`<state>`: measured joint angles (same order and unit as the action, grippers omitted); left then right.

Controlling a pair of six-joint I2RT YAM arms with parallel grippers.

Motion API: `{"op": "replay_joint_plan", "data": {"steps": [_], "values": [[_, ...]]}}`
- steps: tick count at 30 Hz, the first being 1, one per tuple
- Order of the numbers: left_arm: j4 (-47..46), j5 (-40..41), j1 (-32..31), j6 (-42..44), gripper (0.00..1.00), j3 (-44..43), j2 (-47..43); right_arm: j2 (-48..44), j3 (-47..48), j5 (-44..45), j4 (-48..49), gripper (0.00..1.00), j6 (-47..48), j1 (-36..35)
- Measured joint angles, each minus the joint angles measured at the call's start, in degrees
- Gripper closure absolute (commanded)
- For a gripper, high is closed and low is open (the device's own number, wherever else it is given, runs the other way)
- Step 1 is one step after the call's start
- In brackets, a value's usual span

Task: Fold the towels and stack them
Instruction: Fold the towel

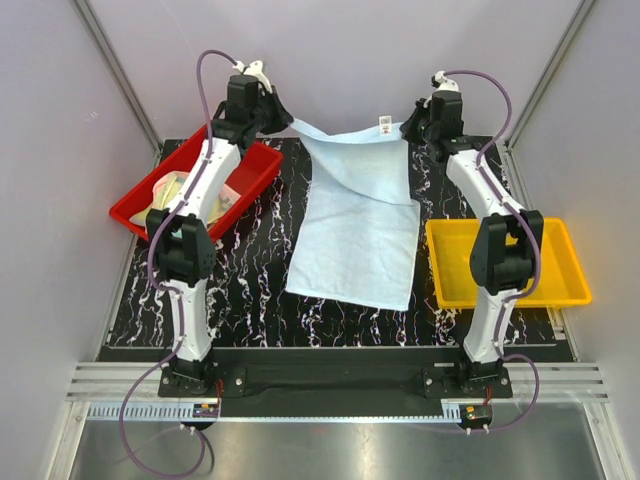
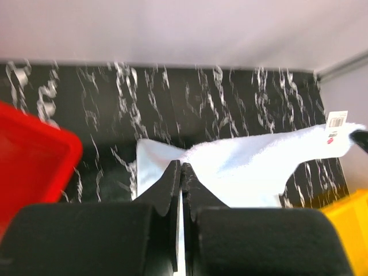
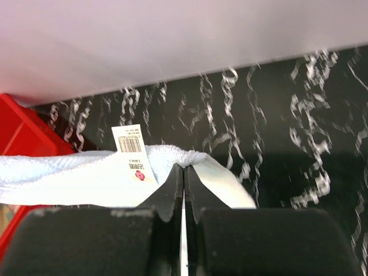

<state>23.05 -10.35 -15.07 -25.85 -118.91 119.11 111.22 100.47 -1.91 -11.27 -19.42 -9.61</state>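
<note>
Spreading step in hand, before any fold by the look of it. Pinching the towel (image 1: 355,240) by its two far corners: left gripper (image 2: 180,167) pressed together on the left corner, right gripper (image 3: 183,168) pressed together on the right corner, just beside the tag (image 3: 131,152). Holding both corners raised at the far edge of the mat (image 1: 250,290), far hem sagging between them, near part lying flat in the middle of the mat.

Next, most likely: lower both corners at the far edge, level and at one pace, and lay them down flat on the mat. Calls for keeping the hem taut enough not to bunch, lowering before letting go, and laying the far corners out flat and square. Judged only from how the cloth hangs.

Around: red tray (image 1: 130,215) at far left, under the left arm, with other towels (image 1: 170,188) heaped in it, not yet folded as far as can be told. Yellow tray (image 1: 560,298) at right, beside the right arm; perhaps the place for the stack, though nothing here settles that. Neither tray touching the held towel.

In the way: nothing lying on the towel's path over the mat. Worth minding the elbows, bent above both trays, when drawing back toward the near side. Soft cloth too, apt to drag and rumple the part already lying flat. Slight skew to correct: near hem lying nearer at right than at left.
</note>
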Motion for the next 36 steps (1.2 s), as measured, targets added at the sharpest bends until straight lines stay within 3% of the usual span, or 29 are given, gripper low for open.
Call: {"op": "replay_joint_plan", "data": {"steps": [9,14,22,29,36], "values": [[-6.9,0.1,4.6,1.0,1.0,-9.7,6.0,13.6,16.5,-7.8,8.1,1.0,1.9,1.5],[-8.8,-1.4,5.8,0.6,1.0,-10.4,8.4,18.4,24.1,-10.3,8.4,1.0,4.0,1.6],[-9.2,-5.6,5.6,0.0,1.0,-9.6,10.1,18.9,22.5,-12.9,7.6,1.0,7.6,3.3],[-6.4,-8.8,5.6,-3.5,1.0,2.0,3.7,17.5,18.2,-15.0,-1.5,1.0,9.0,3.8],[-0.6,-10.6,4.9,-6.8,1.0,17.9,-8.5,10.2,15.4,-15.2,-18.1,1.0,7.9,3.7]]}}
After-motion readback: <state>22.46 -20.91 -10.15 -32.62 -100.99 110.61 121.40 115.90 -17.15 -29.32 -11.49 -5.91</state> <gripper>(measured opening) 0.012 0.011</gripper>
